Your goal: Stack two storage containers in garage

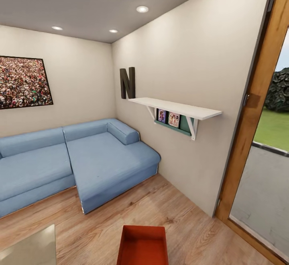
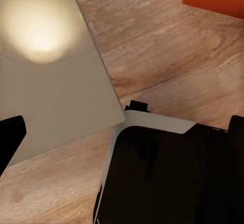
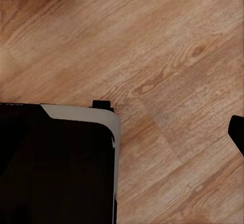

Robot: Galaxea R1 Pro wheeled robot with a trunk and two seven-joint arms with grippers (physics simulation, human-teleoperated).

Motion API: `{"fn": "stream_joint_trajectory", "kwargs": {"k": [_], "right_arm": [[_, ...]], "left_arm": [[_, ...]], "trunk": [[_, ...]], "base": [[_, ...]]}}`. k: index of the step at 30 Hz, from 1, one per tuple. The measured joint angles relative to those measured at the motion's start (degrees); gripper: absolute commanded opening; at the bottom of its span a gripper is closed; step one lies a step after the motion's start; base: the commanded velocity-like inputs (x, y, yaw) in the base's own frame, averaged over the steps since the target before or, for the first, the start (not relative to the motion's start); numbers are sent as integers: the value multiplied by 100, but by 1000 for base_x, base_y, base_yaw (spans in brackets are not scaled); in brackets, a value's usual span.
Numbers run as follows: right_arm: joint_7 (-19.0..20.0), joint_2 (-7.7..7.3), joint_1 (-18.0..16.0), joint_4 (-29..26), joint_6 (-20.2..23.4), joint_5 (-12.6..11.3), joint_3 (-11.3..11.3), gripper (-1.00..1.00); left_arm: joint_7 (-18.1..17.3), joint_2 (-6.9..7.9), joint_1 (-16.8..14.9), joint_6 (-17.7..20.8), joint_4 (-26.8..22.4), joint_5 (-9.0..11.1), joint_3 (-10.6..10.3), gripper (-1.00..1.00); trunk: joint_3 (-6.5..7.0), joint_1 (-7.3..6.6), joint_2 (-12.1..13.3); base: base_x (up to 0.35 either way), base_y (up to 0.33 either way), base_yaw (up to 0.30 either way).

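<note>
One orange-red storage container (image 1: pixel 143 245) sits on the light wood plank floor (image 1: pixel 192 225) of the living room, ahead of the blue corner sofa (image 1: pixel 80 160) and beside a pale glass surface (image 1: pixel 28 249), while whether either hand is wide or narrow cannot be told.

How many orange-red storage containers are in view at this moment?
1. The storage container sits on the wood plank floor in front of the blue sofa, at the head view's bottom edge. The second may be out of frame.
</note>
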Motion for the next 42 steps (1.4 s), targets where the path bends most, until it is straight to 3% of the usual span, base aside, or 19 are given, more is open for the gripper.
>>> {"fn": "stream_joint_trajectory", "kwargs": {"k": [42], "right_arm": [[-4,0,0,0,30,-38,-3,100]], "left_arm": [[0,0,-1,0,0,0,0,100]], "trunk": [[0,0,0]], "base": [[0,26,-15]]}}
